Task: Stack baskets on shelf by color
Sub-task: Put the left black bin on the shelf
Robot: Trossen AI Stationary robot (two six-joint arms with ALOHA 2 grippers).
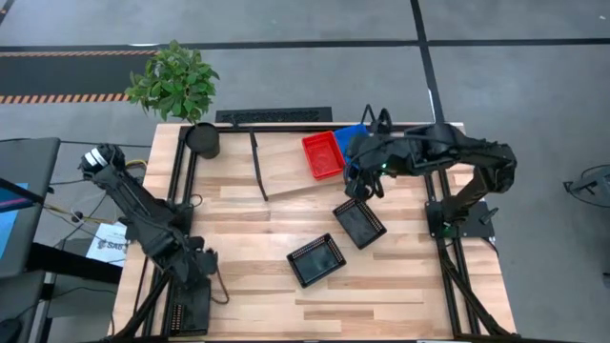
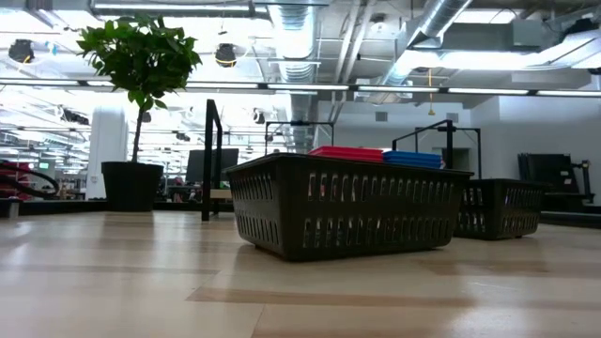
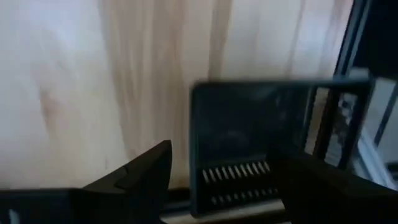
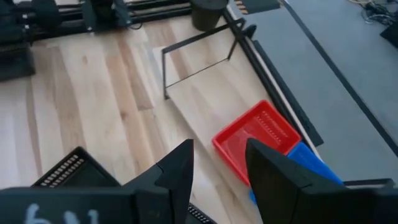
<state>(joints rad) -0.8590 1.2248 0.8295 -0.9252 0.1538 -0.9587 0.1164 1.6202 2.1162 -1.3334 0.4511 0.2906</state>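
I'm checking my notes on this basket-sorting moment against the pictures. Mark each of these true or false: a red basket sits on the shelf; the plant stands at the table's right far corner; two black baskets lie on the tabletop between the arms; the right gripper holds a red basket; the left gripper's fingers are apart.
1. A red basket sits on the shelf. True; a blue basket is beside it.
2. The plant stands at the right far corner. False: it is at the left far corner.
3. Two black baskets lie on the tabletop. True.
4. The right gripper holds a red basket. False: nothing is between its fingers.
5. The left gripper has its fingers apart. True.
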